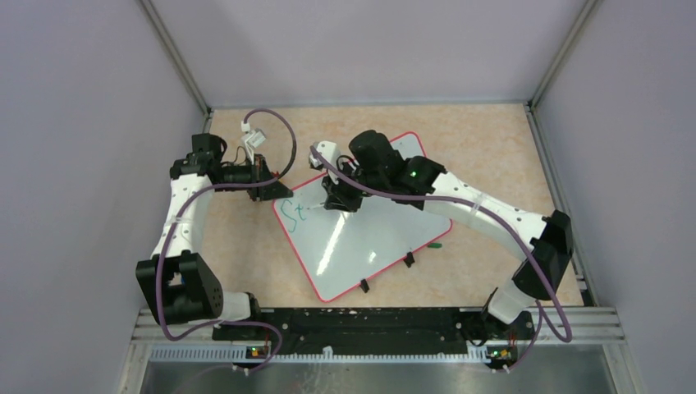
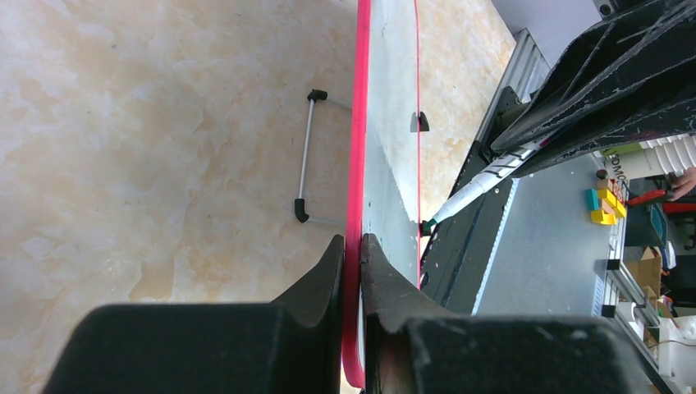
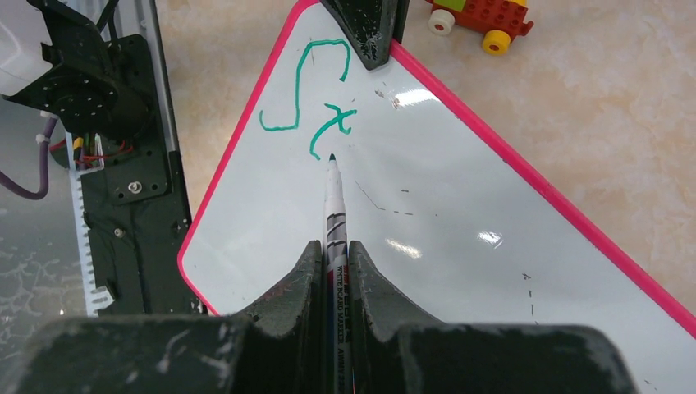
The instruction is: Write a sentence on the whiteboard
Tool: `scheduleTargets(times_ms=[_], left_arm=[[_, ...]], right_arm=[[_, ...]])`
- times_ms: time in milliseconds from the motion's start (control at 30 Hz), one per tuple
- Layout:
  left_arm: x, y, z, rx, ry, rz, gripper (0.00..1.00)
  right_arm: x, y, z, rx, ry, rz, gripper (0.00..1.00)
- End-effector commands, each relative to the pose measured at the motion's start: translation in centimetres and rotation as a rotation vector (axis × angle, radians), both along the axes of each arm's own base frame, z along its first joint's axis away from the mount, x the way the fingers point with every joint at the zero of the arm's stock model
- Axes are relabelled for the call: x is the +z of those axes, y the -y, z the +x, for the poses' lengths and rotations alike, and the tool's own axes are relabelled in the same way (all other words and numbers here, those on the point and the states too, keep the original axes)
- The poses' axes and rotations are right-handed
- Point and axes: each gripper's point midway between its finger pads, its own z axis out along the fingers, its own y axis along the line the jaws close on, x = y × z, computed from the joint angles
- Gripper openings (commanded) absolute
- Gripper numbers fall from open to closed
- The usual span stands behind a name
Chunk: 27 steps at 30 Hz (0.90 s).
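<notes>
The whiteboard (image 1: 369, 238) lies tilted on the table, white with a red-pink rim, black clips on its near edge. Green handwriting (image 1: 294, 213) reads "St" near its left corner; it also shows in the right wrist view (image 3: 308, 94). My left gripper (image 1: 269, 190) is shut on the board's rim (image 2: 354, 271) at the left corner. My right gripper (image 1: 341, 201) is shut on a white marker (image 3: 336, 222), its green tip just right of the "t", close to the board surface (image 3: 460, 213). The marker also shows in the left wrist view (image 2: 480, 185).
A toy of coloured bricks with wheels (image 3: 484, 16) lies on the table beyond the board. A green marker cap (image 1: 435, 245) lies by the board's right edge. A thin wire stand (image 2: 305, 156) lies on the table. Grey walls enclose the beige table (image 1: 492, 156).
</notes>
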Motion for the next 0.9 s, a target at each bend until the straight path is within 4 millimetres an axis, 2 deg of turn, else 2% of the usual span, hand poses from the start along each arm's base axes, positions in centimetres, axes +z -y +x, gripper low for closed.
scheduleTargets(times_ms=[0,500,867], left_arm=[[-0.1,0.0,-0.1,-0.002,0.04,0.035,0.0],[-0.2,0.1,-0.1,-0.004,0.041,0.035,0.0],[-0.2,0.1,-0.2,-0.004,0.041,0.035,0.0]], right_arm=[[2.4,-0.1,0.5,-0.005,0.054,0.071,0.0],[1.1,-0.9,1.4,-0.015,0.051,0.048,0.0],[1.0,-1.8,1.4,-0.003,0.054,0.046,0.0]])
